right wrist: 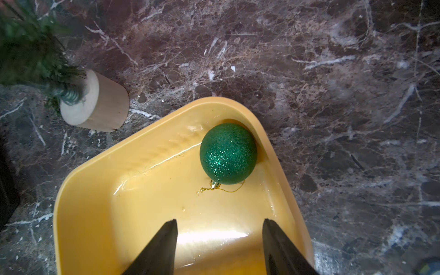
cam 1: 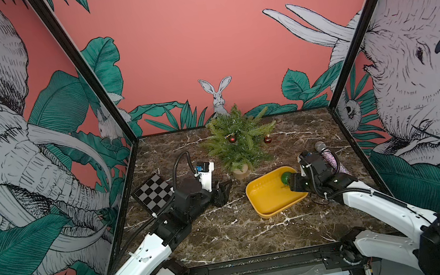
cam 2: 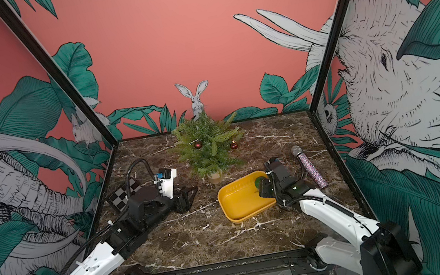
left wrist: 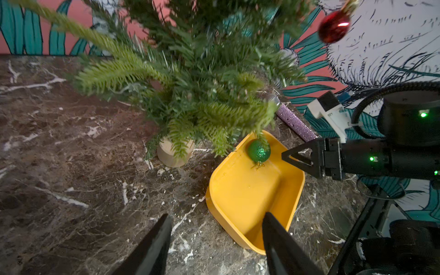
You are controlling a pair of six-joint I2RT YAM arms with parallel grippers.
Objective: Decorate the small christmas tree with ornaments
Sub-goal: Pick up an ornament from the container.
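We see a glittery green round ornament (right wrist: 228,153), a plain yellow plastic tray (right wrist: 100,181), and brown white-veined marble tabletop (right wrist: 333,71).

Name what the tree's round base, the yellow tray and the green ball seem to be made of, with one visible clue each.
Tree base: likely bare pale wood, matt, faint grain.
Yellow tray: probably moulded plastic, smooth, glossy highlights, rounded corners.
Green ball: glitter-coated, sparkling specks all over; the shell underneath cannot be told.
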